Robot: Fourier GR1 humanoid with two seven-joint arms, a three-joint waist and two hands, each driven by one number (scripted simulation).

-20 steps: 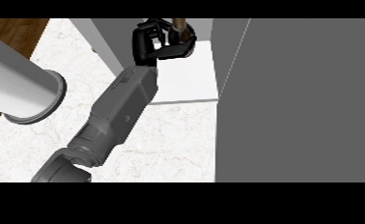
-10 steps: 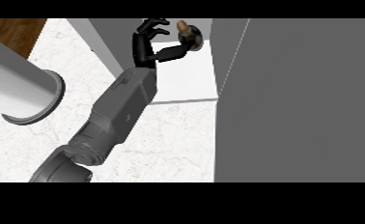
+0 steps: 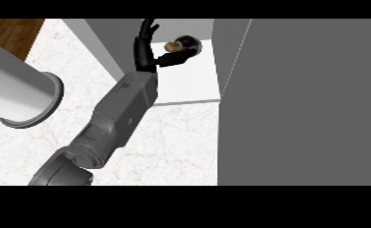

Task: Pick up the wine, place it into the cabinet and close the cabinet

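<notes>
One grey forearm [image 3: 119,111] enters from the lower left and extends diagonally up to the cabinet opening. It ends in one black hand [image 3: 147,51]. Which arm it belongs to cannot be told with certainty from its position; it is treated here as the right hand. The fingers [image 3: 148,27] are straight and spread, pointing upward along the edge of the grey cabinet side wall [image 3: 109,40]. The thumb [image 3: 174,59] extends sideways toward the bottle and appears to touch it.

One dark wine bottle with a tan cork top [image 3: 181,45] is tipping toward the hand on the white cabinet shelf [image 3: 190,82], near the back of the opening, just beside the hand. Only its top and shoulder are visible from above; the body is hidden.

One grey cabinet door [image 3: 297,104] fills the right side; it is cut off at the view's edges. One large grey cylindrical body [image 3: 22,94] is cut off at the left edge. One white marble counter [image 3: 170,143] lies below. A strip of brown wooden floor [image 3: 16,33] shows at upper left.
</notes>
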